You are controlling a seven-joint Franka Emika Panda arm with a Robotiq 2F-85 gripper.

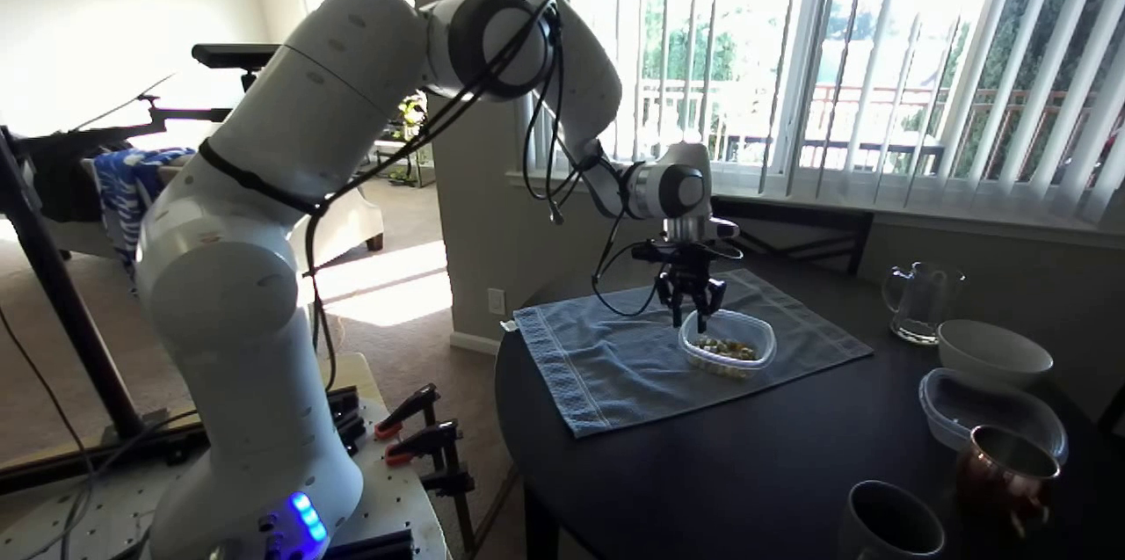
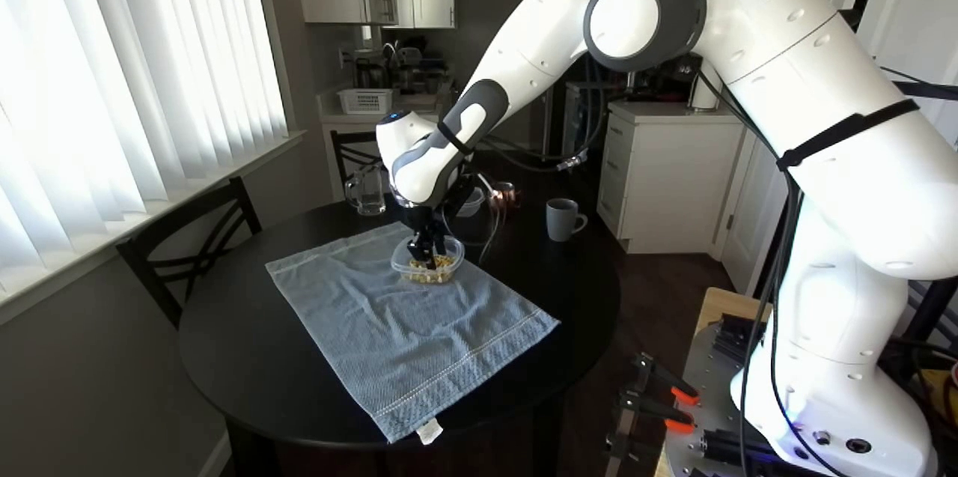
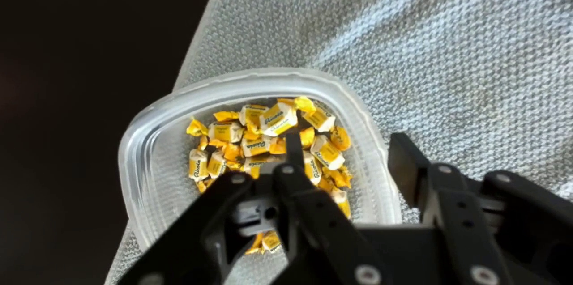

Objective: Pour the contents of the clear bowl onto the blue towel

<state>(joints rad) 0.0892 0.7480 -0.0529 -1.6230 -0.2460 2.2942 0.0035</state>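
The clear bowl (image 1: 766, 333) stands upright on the blue towel (image 1: 606, 367), near one towel edge. It also shows in an exterior view (image 2: 399, 264) and the wrist view (image 3: 150, 155). Its contents (image 3: 277, 119) are yellow-and-white wrapped candies heaped on its floor; they also show in both exterior views (image 1: 729, 349) (image 2: 428, 275). My gripper (image 3: 347, 153) points down and is open, its fingers on either side of the bowl's rim: one finger over the candies, the other just outside over the towel. In the wrist view the gripper hides the bowl's near part.
On the dark round table (image 1: 703, 463) stand a glass mug (image 1: 923, 301), a white bowl (image 1: 993, 353), another clear container (image 1: 940, 419), a copper mug (image 1: 1006, 481) and a grey mug (image 2: 561, 221). Chairs (image 2: 194, 237) stand by the table. A window is behind.
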